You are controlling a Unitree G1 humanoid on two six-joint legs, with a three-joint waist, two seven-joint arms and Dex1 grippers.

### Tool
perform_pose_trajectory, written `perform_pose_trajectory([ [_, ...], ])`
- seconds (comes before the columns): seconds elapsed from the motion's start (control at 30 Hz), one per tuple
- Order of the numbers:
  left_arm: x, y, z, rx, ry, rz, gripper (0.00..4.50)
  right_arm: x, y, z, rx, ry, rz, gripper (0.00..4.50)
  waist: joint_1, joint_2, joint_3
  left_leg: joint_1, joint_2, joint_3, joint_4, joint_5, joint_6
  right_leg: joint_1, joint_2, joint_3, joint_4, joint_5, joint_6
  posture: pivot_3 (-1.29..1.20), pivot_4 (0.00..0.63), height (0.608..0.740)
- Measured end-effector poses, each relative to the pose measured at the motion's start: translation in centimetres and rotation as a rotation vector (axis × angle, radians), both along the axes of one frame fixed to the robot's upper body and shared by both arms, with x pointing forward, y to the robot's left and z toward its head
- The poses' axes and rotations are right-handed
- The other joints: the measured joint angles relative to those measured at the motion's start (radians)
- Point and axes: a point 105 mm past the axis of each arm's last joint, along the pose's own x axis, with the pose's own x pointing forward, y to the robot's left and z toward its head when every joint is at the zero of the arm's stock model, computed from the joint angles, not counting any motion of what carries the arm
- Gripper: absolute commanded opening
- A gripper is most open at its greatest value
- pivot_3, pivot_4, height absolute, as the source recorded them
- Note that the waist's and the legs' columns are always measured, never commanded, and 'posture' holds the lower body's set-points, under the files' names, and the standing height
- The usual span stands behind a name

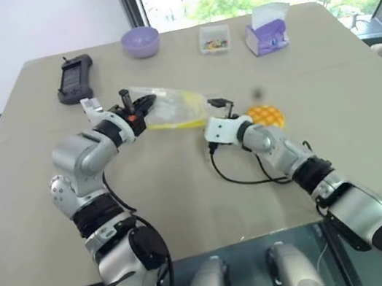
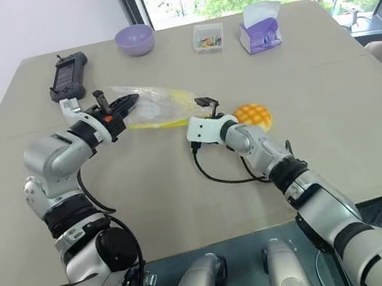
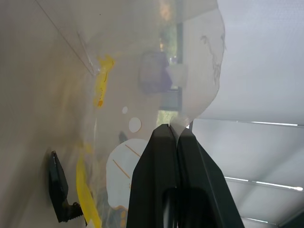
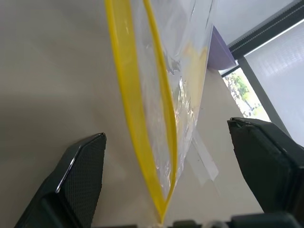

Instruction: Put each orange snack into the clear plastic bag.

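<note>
Near the counter (image 1: 55, 211) middle, the left end effector (image 1: 142, 110) is pinching a limp, slippery-looking clear plastic bag (image 1: 174, 110) while the right end effector (image 1: 218, 105), jaws apart, is straddling its stiffer yellow-edged mouth, likely the best hold; the soft-looking orange snack (image 1: 265, 116) is lying just beside.

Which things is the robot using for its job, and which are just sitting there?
For the job:
clear plastic bag, pinched by the shut left gripper
orange snack
right gripper, open around the bag's yellow edge

Just lying about:
purple bowl
small clear box
tissue box
black handheld device
</note>
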Motion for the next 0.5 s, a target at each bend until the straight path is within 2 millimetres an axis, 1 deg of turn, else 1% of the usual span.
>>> perform_pose_trajectory([
  [0.07,0.0,0.0,-0.1,-0.001,0.002,0.001,0.00,0.2,-0.3,-0.4,-0.007,0.008,-0.014,2.81,0.000,0.000,0.000,0.000,0.000,0.000,0.000,0.000,0.000,0.000,0.000,0.000,0.000,0.000,0.000,0.00,0.150,0.740],
  [0.13,-0.1,0.1,-0.3,-0.002,0.006,0.003,0.00,0.4,-0.6,-0.9,-0.016,0.015,-0.027,1.70,0.001,0.000,0.000,0.000,0.000,0.000,0.000,0.000,0.000,0.000,0.000,0.000,0.000,0.000,0.000,0.00,0.150,0.740],
  [0.17,-0.1,0.1,-0.3,-0.003,0.007,0.003,0.00,0.5,-0.7,-1.1,-0.019,0.018,-0.031,1.26,0.001,0.000,0.000,0.000,0.000,0.000,0.000,0.000,0.000,0.000,0.000,0.000,0.000,0.000,0.000,0.00,0.150,0.740],
  [0.2,-0.1,0.1,-0.3,-0.003,0.007,0.004,0.00,0.5,-0.9,-1.4,-0.024,0.024,-0.035,0.72,0.000,0.000,0.000,0.000,0.000,0.000,0.000,0.000,0.000,0.000,0.000,0.000,0.000,0.000,0.000,0.00,0.150,0.740],
  [0.23,-0.1,0.2,-0.3,-0.003,0.006,0.005,0.00,0.6,-0.9,-1.2,-0.019,0.017,-0.038,0.18,0.000,0.000,0.000,0.000,0.000,0.000,0.000,0.000,0.000,0.000,0.000,0.000,0.000,0.000,0.000,0.00,0.150,0.740],
  [0.27,-0.1,0.2,-0.4,-0.003,0.006,0.006,0.00,0.7,-0.8,-0.8,-0.018,0.005,-0.035,0.08,-0.001,0.000,0.000,0.000,0.000,0.000,0.000,0.000,0.000,0.000,0.000,0.000,0.000,0.000,0.000,0.00,0.150,0.740],
  [0.3,-0.1,0.2,-0.4,-0.005,0.001,0.003,0.00,0.8,-0.8,-0.6,-0.019,-0.005,-0.033,0.08,-0.003,0.000,0.000,0.000,0.000,0.000,0.000,0.000,0.000,0.000,0.000,0.000,0.000,0.000,0.000,0.00,0.150,0.740],
  [0.4,-0.3,0.5,-0.5,0.007,-0.008,0.003,0.00,0.9,-1.3,-0.6,-0.029,-0.001,-0.035,0.08,-0.004,0.000,0.000,0.000,0.000,0.000,0.000,0.000,0.000,0.000,0.000,0.000,0.000,0.000,0.000,0.00,0.150,0.740],
  [0.5,-0.7,1.4,-1.0,0.100,-0.016,0.001,0.00,1.1,-2.2,-0.2,-0.033,0.006,-0.038,0.08,-0.013,0.000,0.000,0.000,0.000,0.000,-0.001,0.000,0.000,-0.001,0.000,0.001,0.000,0.000,0.000,0.00,0.150,0.740],
])
